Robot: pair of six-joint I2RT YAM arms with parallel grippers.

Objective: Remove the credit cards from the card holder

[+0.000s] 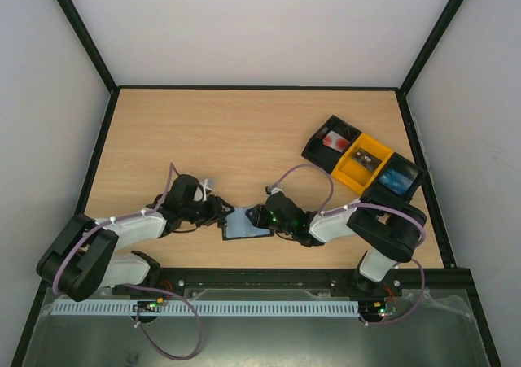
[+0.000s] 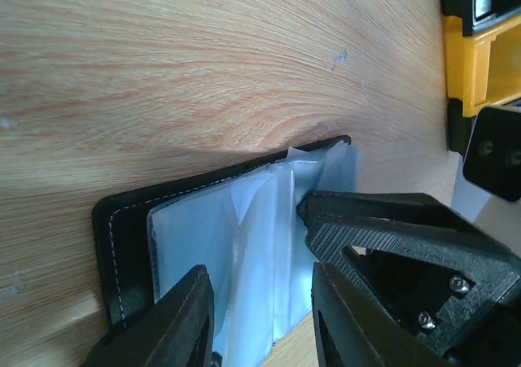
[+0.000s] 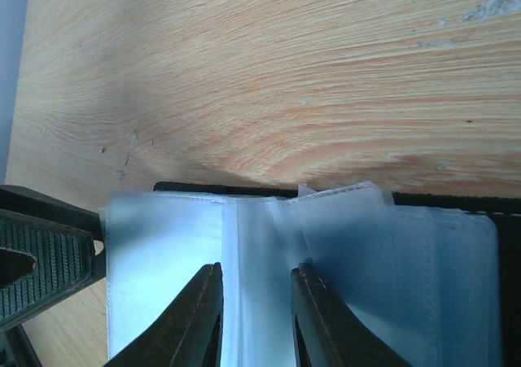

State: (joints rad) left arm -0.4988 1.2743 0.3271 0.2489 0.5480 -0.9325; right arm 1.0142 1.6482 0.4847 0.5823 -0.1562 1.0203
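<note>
Lying open on the desk (image 1: 203, 131), low in the middle of the overhead view, the card holder (image 1: 244, 225) sits between the two arms with its pale sleeves (image 3: 163, 277) fanned out. The left arm's fingers (image 2: 175, 322) stand apart astride the sleeves at the bottom of their own view, pinching nothing that shows. The right arm's fingers (image 3: 195, 318) are narrowly apart with a strip of sleeve in the gap — whether they clamp it cannot be told. The credit cards cannot be picked out from the sleeves, and none lies loose on the desk. The step looks like the first extraction — one arm steadying the holder, the other seeking a card edge. Next, the left fingers would need to close on a card alone and draw it out along its sleeve. No brand or writing is legible, neither on the holder nor on the tray (image 1: 340, 172) at upper right.
</note>
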